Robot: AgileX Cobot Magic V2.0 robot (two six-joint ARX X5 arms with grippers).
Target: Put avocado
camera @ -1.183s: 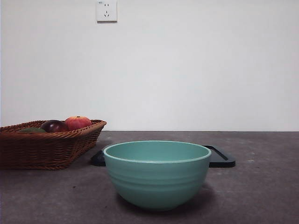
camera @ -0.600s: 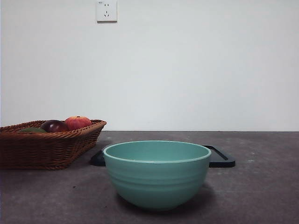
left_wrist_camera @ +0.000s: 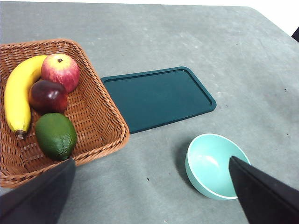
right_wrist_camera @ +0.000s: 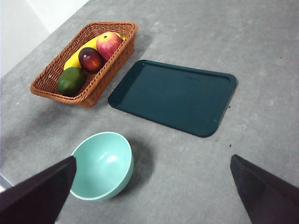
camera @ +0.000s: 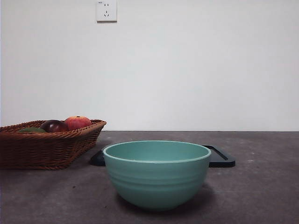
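One wicker basket (left_wrist_camera: 105,116) holding four fruits, one avocado (left_wrist_camera: 56,136), one dark maroon fruit (left_wrist_camera: 47,96), one red-orange fruit (left_wrist_camera: 60,72), one banana (left_wrist_camera: 18,98), one dark green tray (left_wrist_camera: 158,98), one turquoise bowl (left_wrist_camera: 215,165), one wall socket (camera: 106,10)

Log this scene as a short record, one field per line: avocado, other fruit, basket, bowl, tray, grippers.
avocado: in the basket, beside the maroon fruit, untouched
other fruit: banana and red apple, same basket
basket: wicker, next to the tray
bowl: teal, empty, upright on the table
tray: dark, flat, empty
left gripper: open, high above the table, holding nothing
right gripper: open, high above the table, holding nothing
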